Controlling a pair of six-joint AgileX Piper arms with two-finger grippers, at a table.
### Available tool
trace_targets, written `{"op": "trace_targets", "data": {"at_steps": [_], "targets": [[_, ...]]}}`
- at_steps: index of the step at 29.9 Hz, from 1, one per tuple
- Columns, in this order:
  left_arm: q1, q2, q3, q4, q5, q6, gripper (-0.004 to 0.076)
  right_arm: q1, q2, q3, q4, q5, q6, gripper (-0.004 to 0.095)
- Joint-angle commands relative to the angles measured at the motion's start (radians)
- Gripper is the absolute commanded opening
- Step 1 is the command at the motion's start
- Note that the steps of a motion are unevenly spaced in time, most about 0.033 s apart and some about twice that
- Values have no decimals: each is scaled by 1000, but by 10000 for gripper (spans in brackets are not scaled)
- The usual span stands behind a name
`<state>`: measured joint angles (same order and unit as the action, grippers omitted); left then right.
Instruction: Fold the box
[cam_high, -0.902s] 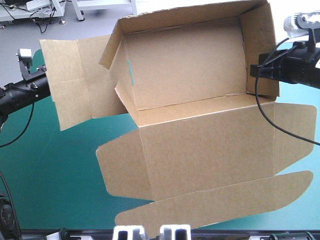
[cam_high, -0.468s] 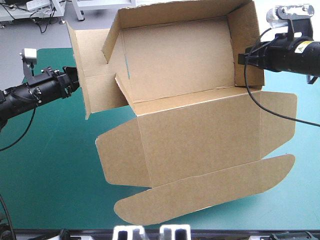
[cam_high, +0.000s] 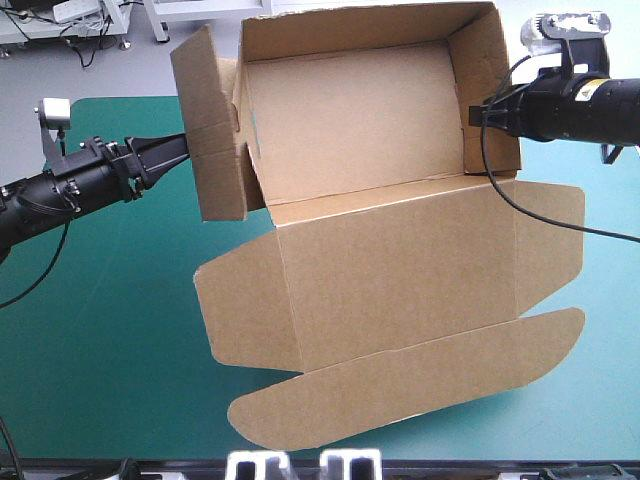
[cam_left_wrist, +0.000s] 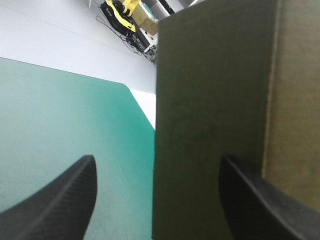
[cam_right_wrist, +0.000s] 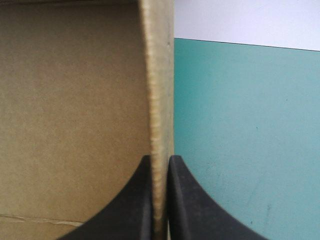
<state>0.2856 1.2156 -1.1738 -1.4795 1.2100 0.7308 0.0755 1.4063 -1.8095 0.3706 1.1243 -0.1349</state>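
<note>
The table's teal-green cover (cam_high: 100, 330) runs under the box and our grippers. Our right gripper (cam_right_wrist: 160, 161) is all but closed. Its two black fingers pinch an upright edge of brown board between them, which is the right wall (cam_high: 492, 90) of the box (cam_high: 350, 120). To one side of these fingers we see the wall's inner face, and to the other side the cover.

Our left gripper (cam_left_wrist: 157, 159) has its fingers wide apart and grips nothing. The raised left flap (cam_high: 215, 130) rises just ahead of it. The flap's edge stands about midway between the fingers, and its board runs on past one of them. From above, the fingertips reach the flap's outer face, but we cannot tell whether they touch it.

Between our two grippers the box is an open tray with its back wall up. On the near side of both grippers the lid (cam_high: 400, 280) lies spread out, ending in a long rounded tuck flap (cam_high: 400, 385).
</note>
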Motion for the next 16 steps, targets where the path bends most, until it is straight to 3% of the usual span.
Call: {"op": "trace_targets", "data": {"at_steps": [1, 16], "targets": [[-5, -30, -35, -99, 82, -14, 490, 3, -16, -25, 45, -83, 1, 0], [-5, -39, -36, -132, 82, -17, 490, 5, 6, -25, 171, -118, -53, 0]]}}
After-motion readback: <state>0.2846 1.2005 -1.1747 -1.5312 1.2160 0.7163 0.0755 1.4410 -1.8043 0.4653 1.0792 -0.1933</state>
